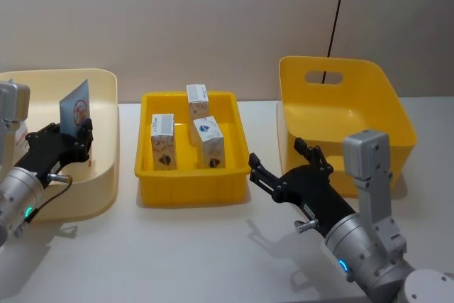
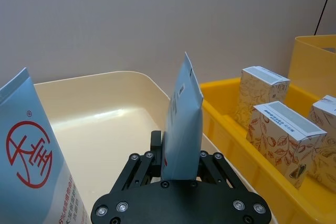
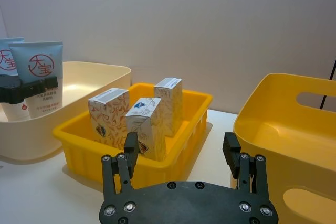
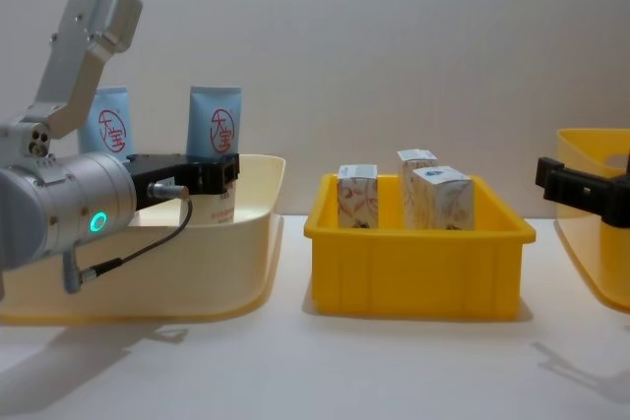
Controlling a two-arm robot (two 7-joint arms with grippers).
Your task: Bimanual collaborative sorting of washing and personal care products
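My left gripper (image 1: 79,135) is shut on a pale-blue tube (image 1: 76,110) with a red round logo, held upright over the cream tub (image 1: 99,168). In the left wrist view that tube (image 2: 182,121) stands edge-on between the fingers, and a second tube (image 2: 26,148) stands close beside it. Both tubes (image 4: 215,125) (image 4: 113,127) rise above the tub's rim in the chest view. Three white floral cartons (image 1: 162,142) (image 1: 210,142) (image 1: 198,101) stand in the yellow tray (image 1: 191,179). My right gripper (image 1: 284,162) is open and holds nothing, hovering between the tray and the yellow tub (image 1: 369,115).
The deep yellow tub (image 3: 294,129) with a handle slot stands at the right and has nothing in it. A black cable (image 1: 339,8) hangs down the wall behind it. Bare white table (image 1: 184,246) lies in front of the containers.
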